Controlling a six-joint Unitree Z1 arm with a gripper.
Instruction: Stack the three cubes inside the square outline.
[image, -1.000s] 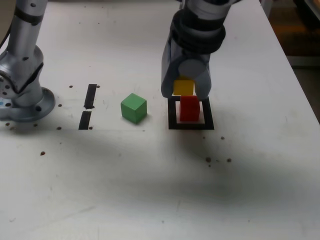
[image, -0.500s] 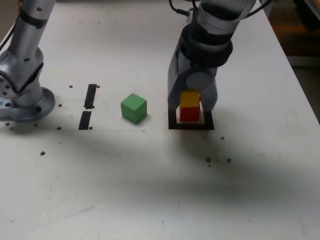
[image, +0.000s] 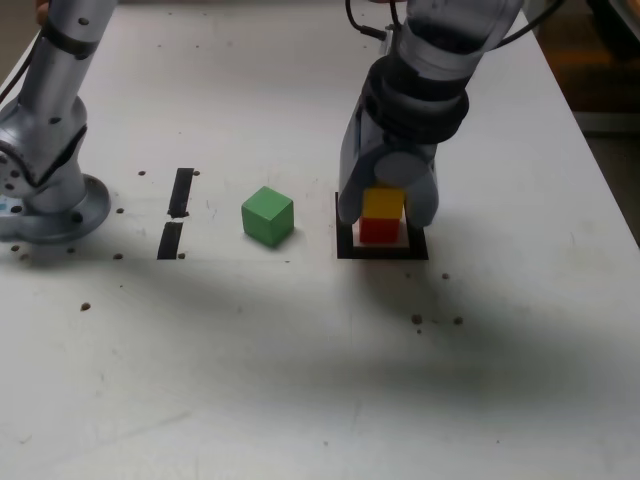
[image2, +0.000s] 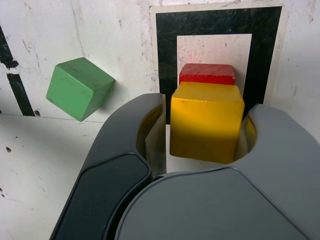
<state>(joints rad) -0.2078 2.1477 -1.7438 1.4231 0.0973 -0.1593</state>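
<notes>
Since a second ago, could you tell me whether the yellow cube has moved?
Yes. The yellow cube has come down toward the square outline and now sits on the red cube, between the gripper jaws.

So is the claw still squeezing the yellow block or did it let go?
Gripper: jaws either side of the yellow block, which sits on the red block. A gap shows on one side, so it is letting go.

The arm (image: 440, 60) is silver-grey metal with rounded cylindrical links, ringed by black bands at the wrist. A thin black cable loops near its upper part. Its round silver base (image: 45, 190) has a flat flange. The gripper (image: 385, 205) has smooth, curved shells, one grey and one black, with pale inner pads (image2: 156, 135).
</notes>
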